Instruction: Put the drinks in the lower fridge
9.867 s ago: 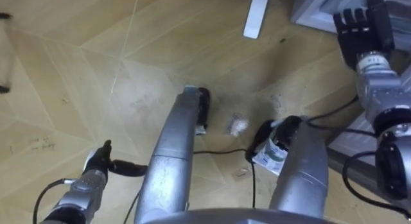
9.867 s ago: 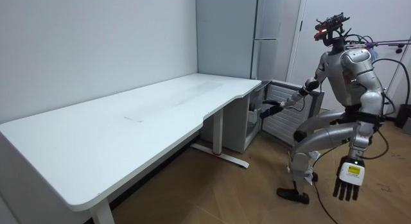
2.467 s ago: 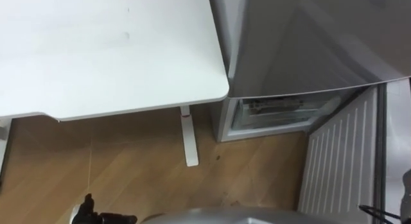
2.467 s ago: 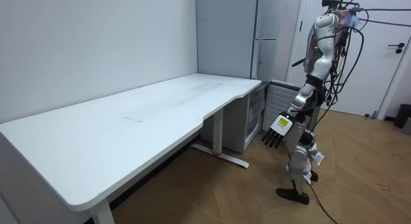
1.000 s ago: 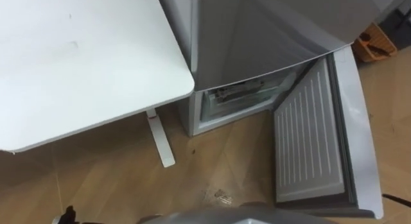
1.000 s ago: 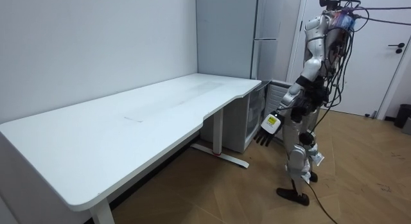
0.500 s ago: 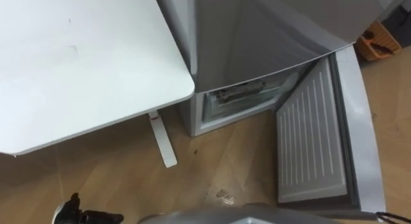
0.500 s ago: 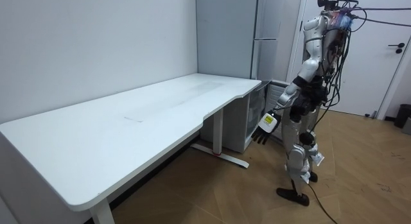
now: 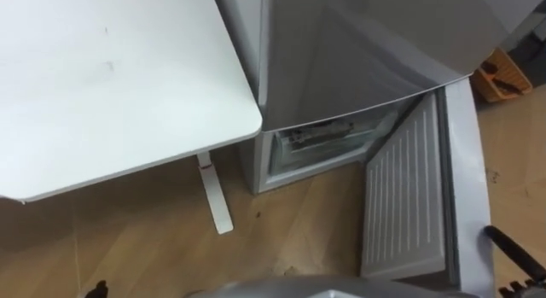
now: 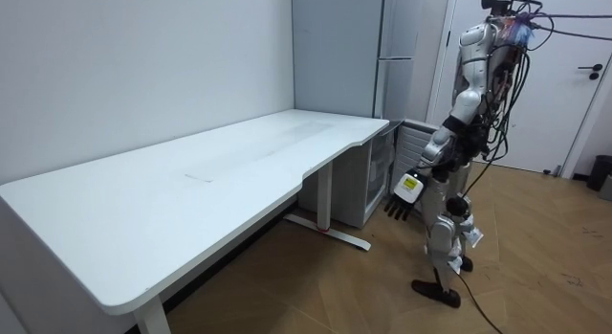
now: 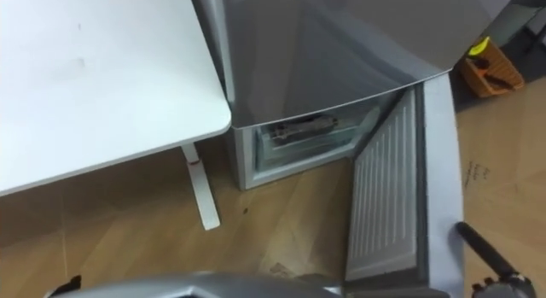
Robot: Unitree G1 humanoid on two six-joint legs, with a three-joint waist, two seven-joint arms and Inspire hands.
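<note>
I stand upright on the wooden plank floor (image 9: 128, 230), facing the tall grey fridge (image 9: 341, 50), with the wide white bench (image 9: 111, 84) to my left. The bench corner sits just beside the fridge's side wall. The white bench leg (image 9: 213, 195) stands on the floor close to the fridge's lower left corner.

The lower fridge compartment (image 9: 320, 149) is open. There are pale and dark shapes at the top of its opening, and I cannot tell whether any is a drink. Its grey door with ribbed white lining (image 9: 409, 195) is swung right out toward me on my right front, lying between me and the floor on that side. The way straight into the opening is bare floor. An orange container with dark contents (image 9: 503, 72) sits on the floor beyond the door's far edge, well apart from the opening.

My left robot hand (image 10: 405, 196) hangs at my side in the room view, fingers straight and pointing down, carrying nothing, level with the open door. My right robot hand (image 9: 510, 248) comes in at the lower right of the eye views, above the door's outer edge. The part that shows is stretched out straight, not curled on anything.
</note>
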